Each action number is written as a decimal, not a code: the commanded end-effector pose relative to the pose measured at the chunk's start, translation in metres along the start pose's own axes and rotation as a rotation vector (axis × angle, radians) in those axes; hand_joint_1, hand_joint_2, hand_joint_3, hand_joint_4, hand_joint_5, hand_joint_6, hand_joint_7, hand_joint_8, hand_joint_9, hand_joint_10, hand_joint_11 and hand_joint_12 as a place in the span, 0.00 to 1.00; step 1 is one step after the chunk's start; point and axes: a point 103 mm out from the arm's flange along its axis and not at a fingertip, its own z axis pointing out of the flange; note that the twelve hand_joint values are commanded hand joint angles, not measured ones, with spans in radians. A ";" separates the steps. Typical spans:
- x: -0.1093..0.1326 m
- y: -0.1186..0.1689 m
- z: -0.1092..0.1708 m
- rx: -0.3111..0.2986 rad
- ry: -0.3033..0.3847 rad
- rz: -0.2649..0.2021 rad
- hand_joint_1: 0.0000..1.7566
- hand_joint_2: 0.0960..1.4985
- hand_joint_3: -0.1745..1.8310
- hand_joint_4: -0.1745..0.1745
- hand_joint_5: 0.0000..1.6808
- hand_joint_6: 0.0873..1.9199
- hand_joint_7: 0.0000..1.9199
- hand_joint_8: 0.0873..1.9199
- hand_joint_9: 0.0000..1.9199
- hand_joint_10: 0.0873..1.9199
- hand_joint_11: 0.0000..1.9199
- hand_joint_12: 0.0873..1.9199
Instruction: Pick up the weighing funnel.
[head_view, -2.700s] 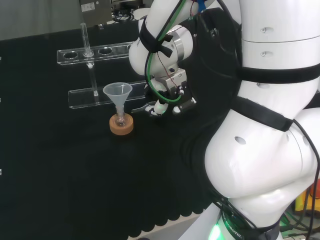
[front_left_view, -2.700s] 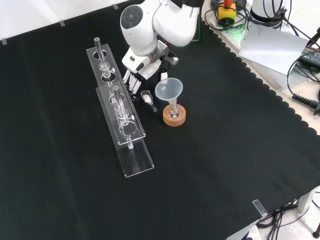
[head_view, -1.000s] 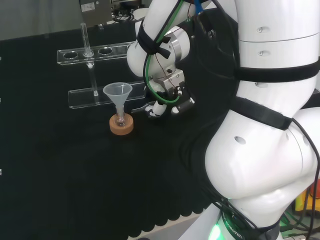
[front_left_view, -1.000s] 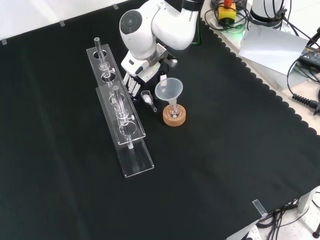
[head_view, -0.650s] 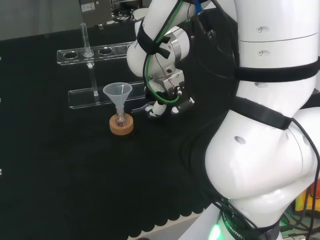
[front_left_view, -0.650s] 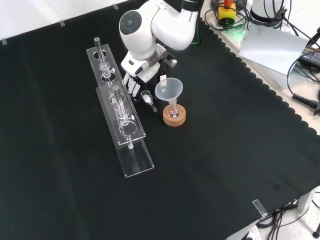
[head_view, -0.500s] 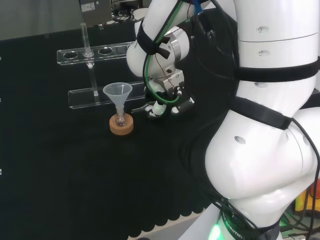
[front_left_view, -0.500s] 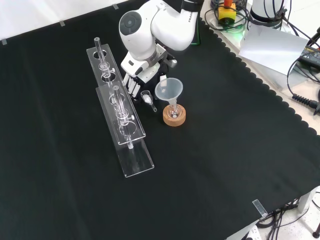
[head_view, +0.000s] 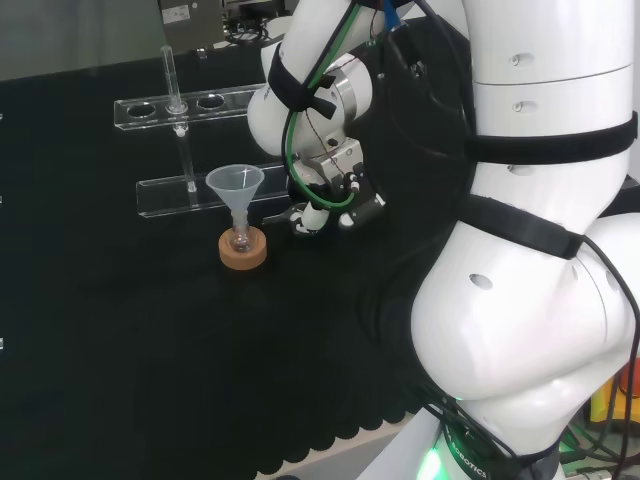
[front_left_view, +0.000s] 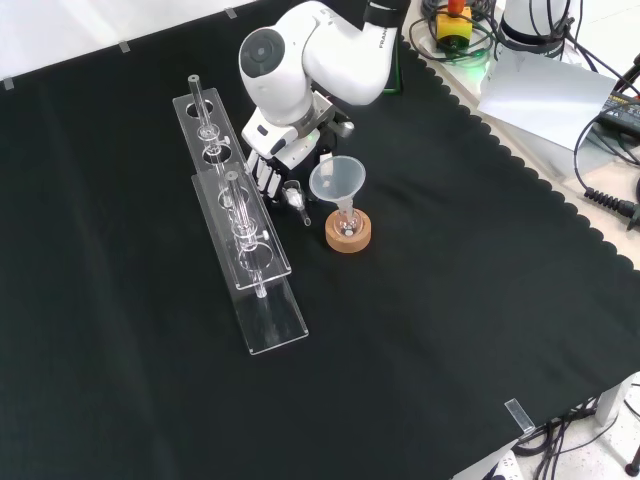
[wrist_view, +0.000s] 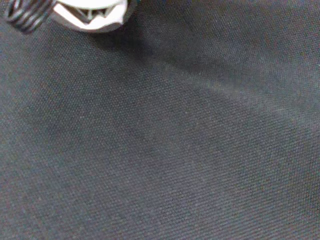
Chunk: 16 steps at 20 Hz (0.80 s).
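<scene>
The small, clear, scoop-shaped weighing funnel (front_left_view: 295, 196) lies on the woven black cloth (front_left_view: 450, 300), between the clear plastic rack (front_left_view: 247, 243) and the cone-shaped funnel (front_left_view: 338, 180) on its round cork ring (front_left_view: 349, 234). The black and white hand (front_left_view: 278, 152) reaches down to it, fingers (front_left_view: 264, 176) closing around it.

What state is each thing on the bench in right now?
hand, partly open, fingers closing around the weighing funnel
weighing funnel, lying on the cloth, not lifted
funnel, upright, mouth up, stem in the small flask
small flask, seated in the cork ring
clear racks, standing, tubes upright in them
</scene>
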 end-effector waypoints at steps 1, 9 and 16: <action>-0.004 -0.002 -0.004 -0.002 -0.018 0.009 0.61 0.51 0.32 0.98 0.66 0.42 0.39 0.33 0.52 0.20 0.34 0.59; -0.015 -0.014 -0.025 -0.030 -0.019 0.020 0.62 0.47 0.38 1.00 0.67 0.45 0.40 0.32 0.54 0.18 0.36 0.57; -0.020 -0.023 -0.032 -0.039 -0.005 0.030 0.62 0.45 0.40 1.00 0.67 0.45 0.40 0.32 0.54 0.18 0.36 0.57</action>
